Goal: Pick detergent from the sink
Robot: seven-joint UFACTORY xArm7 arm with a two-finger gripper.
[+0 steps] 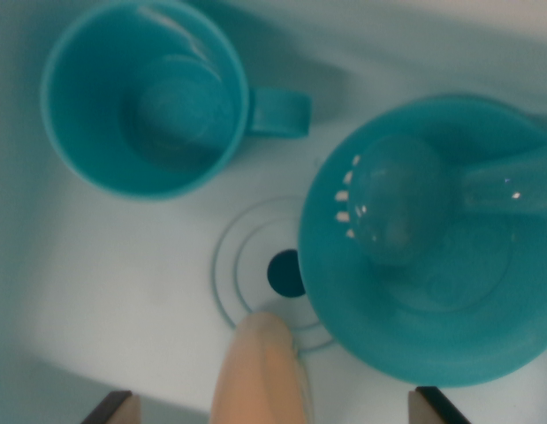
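The wrist view is looking straight down into a pale sink (123, 300), blurred throughout. The hand (273, 408) is showing only as 2 dark fingertips (110, 408) at the bottom edge, 1 at about 7 o'clock and 1 at about 5 o'clock, standing well apart, so the hand is spread wide and pinching nothing.

The detergent (260, 371) is appearing as a pale peach, rounded shape rising from the bottom edge at 6 o'clock, lying between the 2 fingertips and a little nearer the one on the wrist view's left. Neither fingertip is touching it; clear sink floor is showing on both sides. Its rounded top end is reaching up to the outer ring of the drain (286, 272), just below the dark drain hole near the centre. Whether it is standing or lying I cannot tell from this angle.

A teal mug (145, 97) is sitting upright at 10 o'clock, its handle pointing toward 3 o'clock. A teal bowl (432, 336) is filling the 3 to 4 o'clock area, its rim overlapping the drain rings, with a teal spoon or scoop (397, 199) resting inside, handle running toward 3 o'clock. The bowl's rim is lying just beside the detergent's top, at its 2 o'clock
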